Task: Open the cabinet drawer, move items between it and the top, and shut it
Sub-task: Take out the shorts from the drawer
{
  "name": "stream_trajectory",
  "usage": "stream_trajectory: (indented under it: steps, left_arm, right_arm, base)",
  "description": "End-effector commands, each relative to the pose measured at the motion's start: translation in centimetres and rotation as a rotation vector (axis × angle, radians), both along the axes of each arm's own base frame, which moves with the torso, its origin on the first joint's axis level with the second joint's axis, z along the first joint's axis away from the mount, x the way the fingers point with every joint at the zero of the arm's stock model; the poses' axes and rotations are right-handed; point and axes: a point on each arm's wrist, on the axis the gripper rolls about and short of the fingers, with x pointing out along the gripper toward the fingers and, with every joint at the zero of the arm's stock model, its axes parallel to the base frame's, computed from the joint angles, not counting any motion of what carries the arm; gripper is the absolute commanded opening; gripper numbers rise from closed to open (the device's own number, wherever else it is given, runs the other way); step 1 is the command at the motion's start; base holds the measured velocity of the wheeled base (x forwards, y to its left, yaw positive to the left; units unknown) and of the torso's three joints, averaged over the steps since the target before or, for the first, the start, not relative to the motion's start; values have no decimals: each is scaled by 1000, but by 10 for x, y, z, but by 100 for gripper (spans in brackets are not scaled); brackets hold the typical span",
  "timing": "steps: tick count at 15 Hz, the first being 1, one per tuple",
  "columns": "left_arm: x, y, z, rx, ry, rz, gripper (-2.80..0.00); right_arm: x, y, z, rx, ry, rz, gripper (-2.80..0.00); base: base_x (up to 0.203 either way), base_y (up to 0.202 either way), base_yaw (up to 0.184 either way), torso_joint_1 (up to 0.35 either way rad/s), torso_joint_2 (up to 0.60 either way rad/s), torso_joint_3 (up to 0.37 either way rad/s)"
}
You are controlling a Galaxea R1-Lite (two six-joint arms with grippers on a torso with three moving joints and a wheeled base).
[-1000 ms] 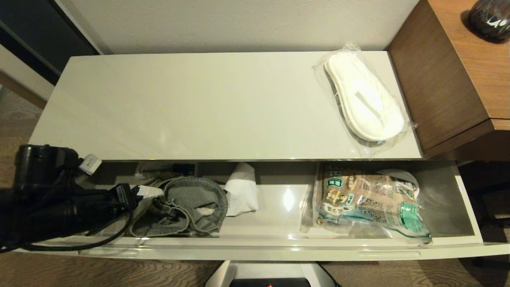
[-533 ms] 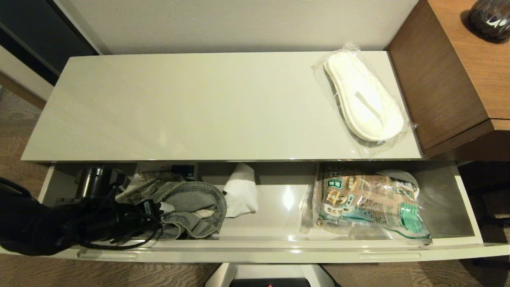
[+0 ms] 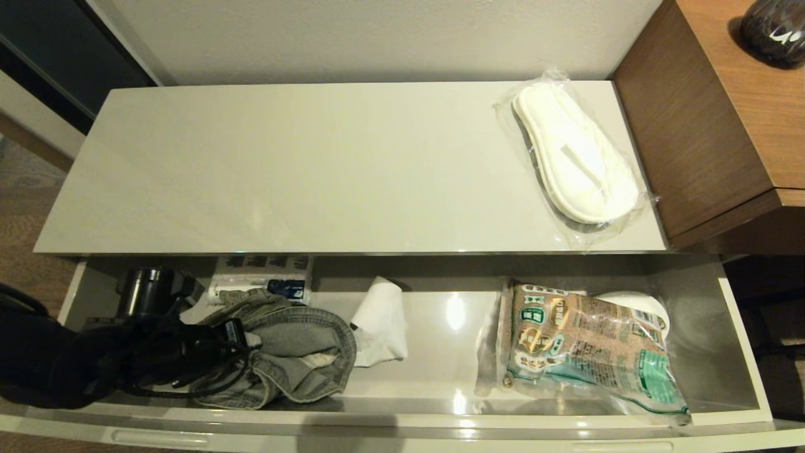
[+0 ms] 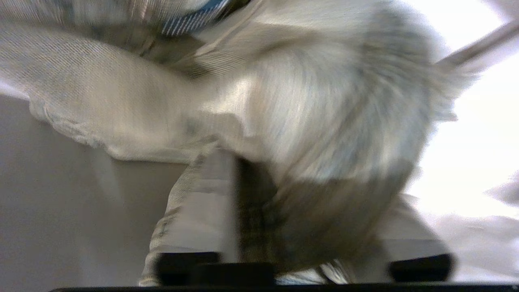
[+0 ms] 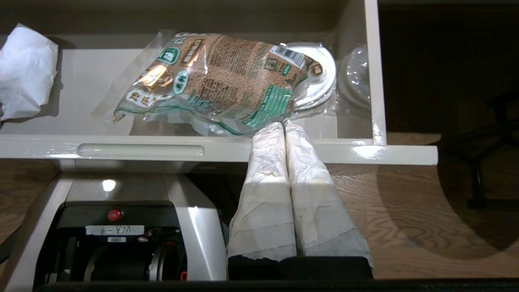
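Since a second ago your left arm has dropped from above the slab's front-left corner into the drawer, and the drawer itself has slid further out towards you.

Your left gripper [image 3: 251,336] now sits at the wide, shallow cabinet drawer's [image 3: 390,430] left end, buried in the faded grey-green denim garment [image 3: 295,352]. In the left wrist view denim fills the space between its pale-wrapped fingers [image 4: 194,211]. The blur is too heavy for you to tell whether they actually pinch it. At about 11 o'clock from the garment, against the back wall, lies a blue-and-white paper pack [image 3: 261,286]. A crumpled piece of white paper [image 3: 380,321] lies just beside the garment at its 3 o'clock.

Behind the drawer, at 12 o'clock, the long glossy cream-white top [image 3: 314,170] carries the clear-wrapped pair of flat white slippers [image 3: 575,157] at its right end.

In the drawer's right half a brown-and-green printed food packet [image 3: 591,346] rests partly on a plastic-wrapped white round disc [image 3: 641,305].

Your right gripper [image 5: 285,121] hangs in front of the drawer's right part, its taped fingers pressed together, tips over the front rim near the packet.

A brown wood-grain desk [image 3: 710,113] stands at 3 o'clock of the top.
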Motion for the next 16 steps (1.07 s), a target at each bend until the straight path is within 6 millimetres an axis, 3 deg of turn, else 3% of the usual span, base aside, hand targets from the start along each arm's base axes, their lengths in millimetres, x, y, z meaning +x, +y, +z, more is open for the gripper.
stream_trajectory:
  steps: [1, 4, 6, 7, 9, 13, 15, 16]
  left_arm:
    - [-14, 0, 48, -22, -154, -10, -280]
    - [-28, 0, 95, -38, -242, -24, -280]
    - [-30, 0, 100, -46, -239, -33, -280]
    - [-36, 0, 112, -62, -243, -51, -280]
    - [-58, -1, 154, -103, -320, -85, -280]
    - [-87, -2, 194, -203, -384, -164, -280]
    - [-119, -2, 243, -292, -520, -240, -280]
    - [-135, -2, 257, -337, -545, -282, -280]
  right_arm:
    - [0, 0, 0, -1, 2, 0, -280]
    - [0, 0, 0, -3, 2, 0, -280]
    - [0, 0, 0, -3, 1, 0, -280]
    - [0, 0, 0, -4, 1, 0, -280]
    - [0, 0, 0, -4, 1, 0, -280]
    - [0, 0, 0, -1, 2, 0, -280]
    - [0, 0, 0, 0, 1, 0, -280]
    - [0, 0, 0, 0, 1, 0, -280]
  base:
    - [0, 0, 0, 0, 0, 0]
    - [0, 0, 0, 0, 0, 0]
    - [0, 0, 0, 0, 0, 0]
    - [0, 0, 0, 0, 0, 0]
    - [0, 0, 0, 0, 0, 0]
    - [0, 0, 0, 0, 0, 0]
    - [0, 0, 0, 0, 0, 0]
    - [0, 0, 0, 0, 0, 0]
